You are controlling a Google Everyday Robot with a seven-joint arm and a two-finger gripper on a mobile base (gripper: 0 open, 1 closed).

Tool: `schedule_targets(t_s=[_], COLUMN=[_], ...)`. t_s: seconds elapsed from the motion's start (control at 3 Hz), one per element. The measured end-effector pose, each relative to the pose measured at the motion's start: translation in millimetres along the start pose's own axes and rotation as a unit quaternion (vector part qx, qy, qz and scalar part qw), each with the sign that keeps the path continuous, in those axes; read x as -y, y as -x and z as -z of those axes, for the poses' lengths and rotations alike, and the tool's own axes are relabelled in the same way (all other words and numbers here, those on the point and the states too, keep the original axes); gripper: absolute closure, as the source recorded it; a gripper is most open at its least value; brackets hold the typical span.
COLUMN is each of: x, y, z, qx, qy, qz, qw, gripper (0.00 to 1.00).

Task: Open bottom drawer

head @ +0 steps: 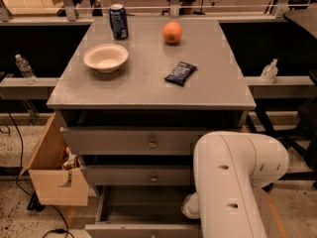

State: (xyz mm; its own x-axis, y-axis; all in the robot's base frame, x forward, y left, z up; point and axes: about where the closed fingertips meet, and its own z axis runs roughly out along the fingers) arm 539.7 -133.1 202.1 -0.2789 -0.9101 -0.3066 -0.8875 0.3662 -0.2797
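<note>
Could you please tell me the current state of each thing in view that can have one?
bottom drawer, pulled open.
middle drawer, shut.
top drawer, shut.
can, upright on the cabinet top.
bowl, upright, empty.
cardboard box, open-topped, things inside.
gripper, hidden behind the arm, low at the bottom drawer's right end.

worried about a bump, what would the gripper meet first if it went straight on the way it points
Hard to tell: the gripper is hidden behind the arm, low at the open bottom drawer. Likely that drawer first.
</note>
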Motion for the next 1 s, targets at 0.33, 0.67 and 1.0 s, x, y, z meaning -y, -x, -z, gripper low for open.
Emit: schedule_targets(t_s=[0.33,0.67,1.0], x=[10,12,13], y=[1,1,-3], z=[13,29,54], qx=[0.002,0.007,0.009], qy=[-0.028,-0.035,-0.047], qz=[0.003,0.006,0.005], qw=[0.9996,0.9993,0.9989], gripper=[0.96,1.0,1.0])
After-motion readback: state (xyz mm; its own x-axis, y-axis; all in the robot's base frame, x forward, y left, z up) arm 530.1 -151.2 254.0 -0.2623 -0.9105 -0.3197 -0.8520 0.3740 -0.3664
